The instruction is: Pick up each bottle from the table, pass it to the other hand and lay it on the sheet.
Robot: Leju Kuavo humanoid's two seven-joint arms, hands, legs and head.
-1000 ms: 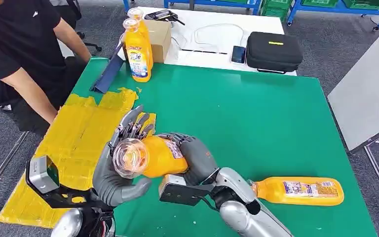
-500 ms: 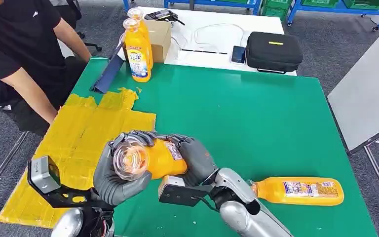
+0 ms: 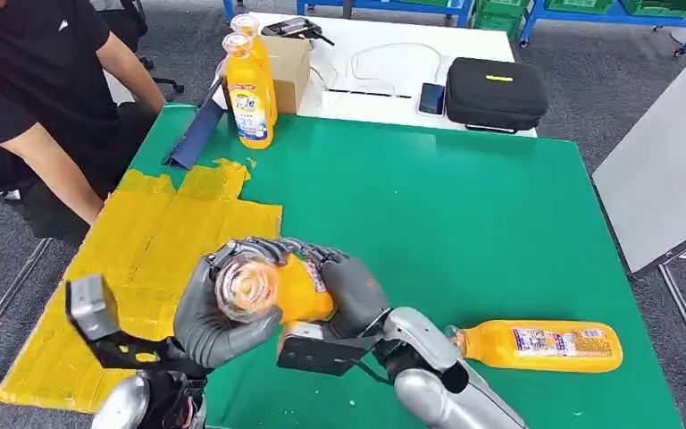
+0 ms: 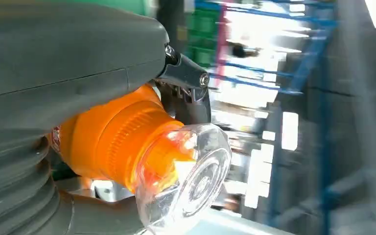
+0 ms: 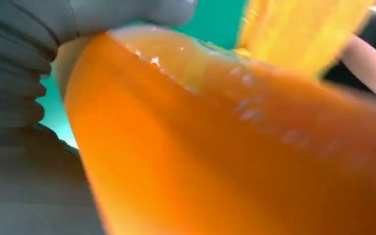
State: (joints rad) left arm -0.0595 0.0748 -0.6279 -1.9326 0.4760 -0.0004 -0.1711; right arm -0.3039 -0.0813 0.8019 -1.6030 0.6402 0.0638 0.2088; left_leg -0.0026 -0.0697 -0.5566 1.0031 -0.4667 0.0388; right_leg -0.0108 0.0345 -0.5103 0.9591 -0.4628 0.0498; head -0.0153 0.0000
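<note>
An orange bottle [image 3: 290,288] with a clear cap is held above the green table [image 3: 464,206], cap toward me. My left hand [image 3: 210,313] wraps its neck end and my right hand [image 3: 353,290] grips its body. The left wrist view has the orange bottle [image 4: 122,142] with its clear cap against that hand [image 4: 54,73]. The bottle [image 5: 235,147] takes up most of the right wrist view, beside my right hand [image 5: 14,63]. Another orange bottle [image 3: 540,346] lies on its side at the table's near right. Two more bottles [image 3: 250,85] stand upright at the far left. The yellow sheet [image 3: 143,259] covers the table's left part.
A person in black [image 3: 36,98] sits at the table's left edge, an arm close to the sheet. A dark blue strip [image 3: 195,134] lies by the upright bottles. Behind on a white table sit a cardboard box [image 3: 290,67], a phone [image 3: 430,98] and a black case [image 3: 496,94].
My left hand's fingers, spread a second ago, have closed around the bottle's neck end. The bottle and both hands have shifted only slightly.
</note>
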